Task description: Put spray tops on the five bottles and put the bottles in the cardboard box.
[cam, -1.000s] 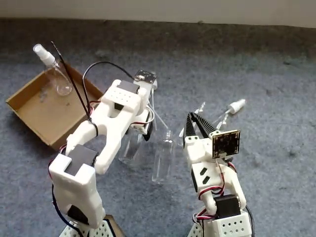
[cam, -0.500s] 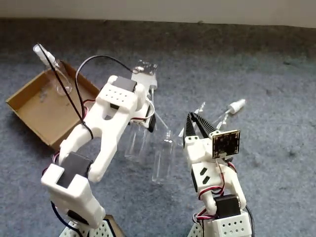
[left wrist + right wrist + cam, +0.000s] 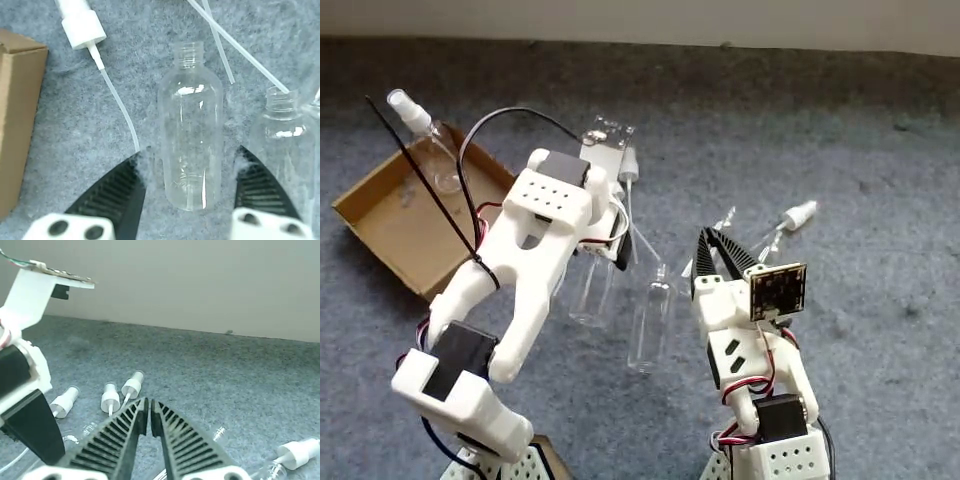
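The left gripper point(image 3: 191, 151) is spread wide, pointing down at the grey carpet point(image 3: 75, 150). An uncapped bottle point(image 3: 190, 125) lies flat between its two black fingers point(image 3: 122, 192), apart from both, with its open neck pointing away from the wrist. A neighbouring bottle point(image 3: 285, 135), also open-necked, lies just beside the outer side of one finger. A loose spray top point(image 3: 80, 22) with its thin dip tube rests on the carpet between the uncapped bottle and the cardboard box point(image 3: 17, 115).

In the high view the box sits at about nine o'clock from this gripper; it holds a capped bottle point(image 3: 432, 150), whose spray head pokes past the far corner.

The right gripper point(image 3: 705, 238) is pressed together, gripping nothing, and raised off the carpet. A white spray top point(image 3: 800, 213) lies at roughly two o'clock from it, well apart; three more tops point(image 3: 132, 385) lie on the carpet beyond its tips.
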Motion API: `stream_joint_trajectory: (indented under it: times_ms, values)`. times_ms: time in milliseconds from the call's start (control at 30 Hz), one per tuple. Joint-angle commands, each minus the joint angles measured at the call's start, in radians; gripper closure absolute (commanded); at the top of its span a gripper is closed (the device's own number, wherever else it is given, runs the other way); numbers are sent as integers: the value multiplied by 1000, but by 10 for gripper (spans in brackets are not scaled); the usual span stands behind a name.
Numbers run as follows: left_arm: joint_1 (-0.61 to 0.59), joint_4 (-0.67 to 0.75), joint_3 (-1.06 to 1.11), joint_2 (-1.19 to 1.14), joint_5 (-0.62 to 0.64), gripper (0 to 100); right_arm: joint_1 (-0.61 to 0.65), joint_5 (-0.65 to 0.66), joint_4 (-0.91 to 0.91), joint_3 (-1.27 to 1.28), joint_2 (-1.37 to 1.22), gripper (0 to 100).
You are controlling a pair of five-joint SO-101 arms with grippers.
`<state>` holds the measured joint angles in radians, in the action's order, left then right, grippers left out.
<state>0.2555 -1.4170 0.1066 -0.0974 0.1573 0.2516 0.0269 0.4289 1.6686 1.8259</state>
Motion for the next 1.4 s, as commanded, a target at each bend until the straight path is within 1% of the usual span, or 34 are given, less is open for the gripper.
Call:
stream_joint_trajectory:
  times_ms: [0, 133, 400, 600, 1300, 1367]
  values:
    - [-5, 51, -33, -30, 5, 775, -38, -5, -2, 124, 10, 994]
    - [2, 103, -38, -101, 5, 775, -68, -5, -2, 120, 10, 994]
    - [2, 129, -39, -213, 5, 775, -68, -5, -2, 119, 10, 994]
    - [-1, 224, -39, -268, 5, 779, -68, -5, -2, 119, 10, 994]
    - [-1, 221, -39, -274, 8, 781, -68, -5, -2, 119, 10, 994]
    - [-1, 226, -39, -274, 6, 817, -68, -5, -2, 119, 10, 994]
